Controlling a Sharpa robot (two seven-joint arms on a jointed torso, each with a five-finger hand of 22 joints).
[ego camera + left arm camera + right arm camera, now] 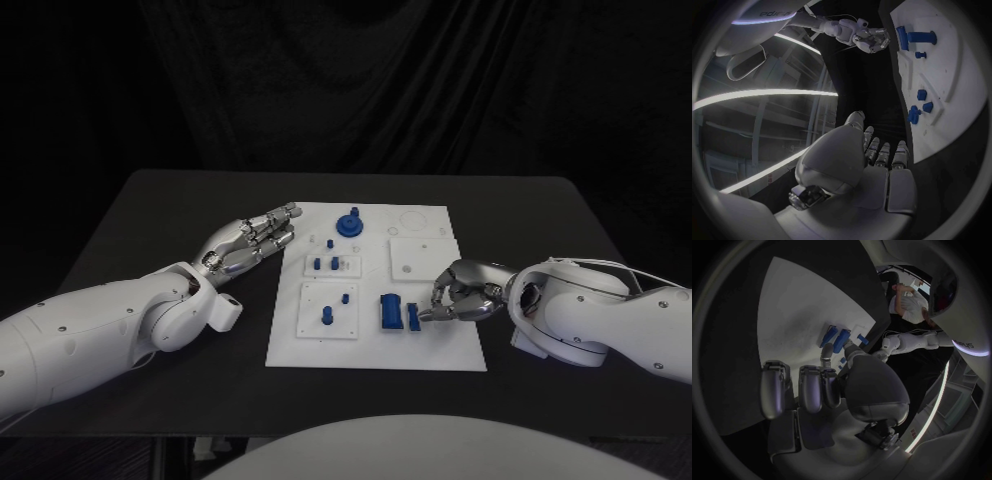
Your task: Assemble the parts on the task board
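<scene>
Many blue parts (400,312) lie on the task board (378,345); we see the right hand (459,294) pinching one. Left hand (250,241) rests beside the board's left edge, fingers extended, holding nothing.

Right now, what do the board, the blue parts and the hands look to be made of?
Board: probably matte white plastic, flat with raised square panels and no glare. Parts: likely solid blue plastic, uniform colour with a slight sheen. Left hand and right hand: silver, metal or metallic-coated plastic; highlights glint on the fingers.
</scene>
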